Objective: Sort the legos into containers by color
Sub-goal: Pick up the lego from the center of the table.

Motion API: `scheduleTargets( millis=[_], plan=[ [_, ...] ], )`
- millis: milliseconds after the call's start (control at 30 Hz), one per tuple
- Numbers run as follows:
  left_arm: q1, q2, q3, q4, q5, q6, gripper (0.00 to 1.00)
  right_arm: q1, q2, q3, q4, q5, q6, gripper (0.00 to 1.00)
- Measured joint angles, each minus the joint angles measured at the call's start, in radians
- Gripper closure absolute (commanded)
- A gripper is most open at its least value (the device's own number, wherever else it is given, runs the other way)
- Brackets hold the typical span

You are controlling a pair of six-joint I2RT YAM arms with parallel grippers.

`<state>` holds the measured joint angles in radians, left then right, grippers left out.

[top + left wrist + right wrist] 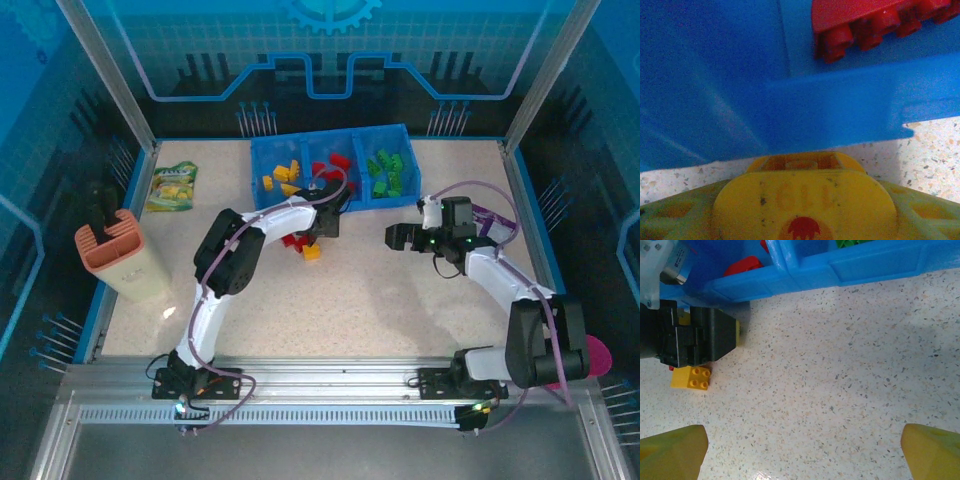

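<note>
Yellow brick (pixel 802 200) is between left gripper's closing jaws right at tray (pixel 840 110) wall (lift needed to clear it). Right gripper (pixel 802 445) is parked spread wide, empty, out of the way.

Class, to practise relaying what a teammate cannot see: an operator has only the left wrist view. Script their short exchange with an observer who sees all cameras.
Operator: Are any pieces lying outside the blue tray?
Observer: Yes, a yellow brick lies on the table in front of it.
Operator: What is the other arm doing?
Observer: The right claw is open above the table, holding nothing.
</note>
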<state>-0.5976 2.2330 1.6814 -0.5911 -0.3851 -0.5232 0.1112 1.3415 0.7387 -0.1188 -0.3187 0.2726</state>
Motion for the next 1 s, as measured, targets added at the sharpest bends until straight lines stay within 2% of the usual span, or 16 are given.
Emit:
scheduleTargets(
  millis=[167,367,600,1000],
  plan=[
    [0.000,0.000,-0.005,0.014,-0.001,-0.002,0.45,0.000,0.021,0.003,-0.003,0.006,0.000,0.00],
    [-0.001,-0.030,-0.059,0.059,0.000,0.002,0.45,0.000,0.039,0.009,-0.015,0.024,0.000,0.00],
    [-0.012,-0.101,-0.151,0.031,0.016,0.006,0.46,0.000,0.050,0.010,-0.016,0.027,0.000,0.00],
    [-0.038,-0.331,-0.244,-0.036,-0.005,0.011,0.45,0.002,0.058,0.010,-0.015,0.027,0.000,0.00]
  ],
)
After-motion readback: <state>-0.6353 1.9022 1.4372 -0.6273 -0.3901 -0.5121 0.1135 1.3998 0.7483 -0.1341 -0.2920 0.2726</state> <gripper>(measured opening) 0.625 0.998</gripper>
